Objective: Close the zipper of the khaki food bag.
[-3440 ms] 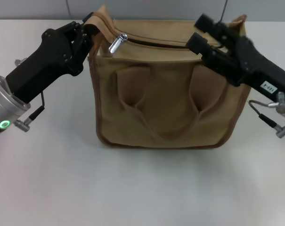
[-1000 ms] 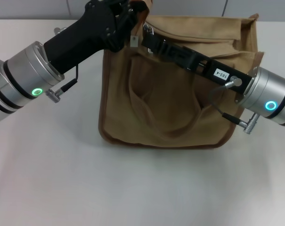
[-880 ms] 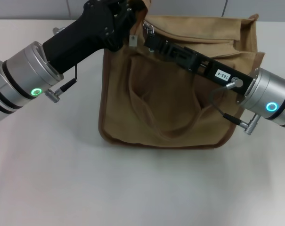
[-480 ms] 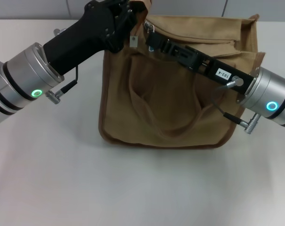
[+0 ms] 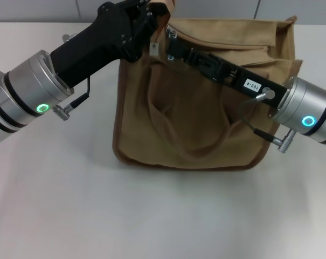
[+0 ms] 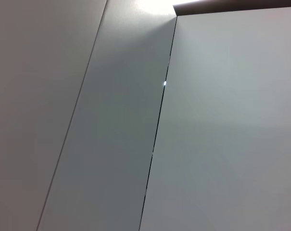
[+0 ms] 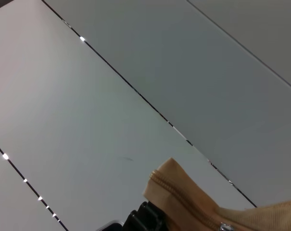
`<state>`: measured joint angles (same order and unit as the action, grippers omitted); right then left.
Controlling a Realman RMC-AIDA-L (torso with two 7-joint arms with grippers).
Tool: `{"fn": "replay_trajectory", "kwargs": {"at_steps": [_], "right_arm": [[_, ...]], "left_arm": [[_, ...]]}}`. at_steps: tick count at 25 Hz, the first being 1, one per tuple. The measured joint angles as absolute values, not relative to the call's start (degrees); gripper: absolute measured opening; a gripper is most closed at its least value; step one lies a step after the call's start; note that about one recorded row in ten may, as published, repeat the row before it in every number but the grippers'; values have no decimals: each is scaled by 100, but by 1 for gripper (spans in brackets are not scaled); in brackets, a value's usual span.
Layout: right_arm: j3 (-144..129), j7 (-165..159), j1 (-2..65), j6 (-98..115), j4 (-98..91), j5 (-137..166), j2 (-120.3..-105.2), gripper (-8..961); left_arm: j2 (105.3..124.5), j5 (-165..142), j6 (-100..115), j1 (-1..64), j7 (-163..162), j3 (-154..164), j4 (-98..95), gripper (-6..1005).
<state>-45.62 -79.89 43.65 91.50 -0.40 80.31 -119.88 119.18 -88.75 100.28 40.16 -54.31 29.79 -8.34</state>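
The khaki food bag (image 5: 195, 113) stands on the white table with one looped handle facing me. Its zipper (image 5: 249, 49) runs along the top, and the silver slider (image 5: 172, 34) sits at the bag's left end. My left gripper (image 5: 150, 22) is at the top left corner, shut on the bag's khaki end tab (image 5: 164, 8). My right gripper (image 5: 170, 47) reaches across the bag's front to the left end, right at the slider. The right wrist view shows the khaki zipper tape end (image 7: 183, 197). The left wrist view shows only wall panels.
The white table (image 5: 152, 216) spreads in front of and beside the bag. A grey wall (image 5: 216, 8) stands behind. Both forearms (image 5: 39, 91) (image 5: 308, 113) flank the bag, and cables hang under them.
Since the earliest frame the bag's left end has shifted right with my left gripper, and my right gripper has swung across to the slider. Over the last second both grippers barely move.
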Motion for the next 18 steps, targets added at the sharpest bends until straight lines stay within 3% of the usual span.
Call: {"fn": "replay_trajectory", "kwargs": {"at_steps": [9,18], "right_arm": [[-4549,-7881,4310,9090,-30,8036,-11988,0],[-4535,-7830,3961,9261,-336,8026,-11986,-2]], "left_arm": [[11918,-8877,10023,3984,-5432,2959,-837,33],[11890,-8627,9963,3530,-5432,2862,-1028,33]]}}
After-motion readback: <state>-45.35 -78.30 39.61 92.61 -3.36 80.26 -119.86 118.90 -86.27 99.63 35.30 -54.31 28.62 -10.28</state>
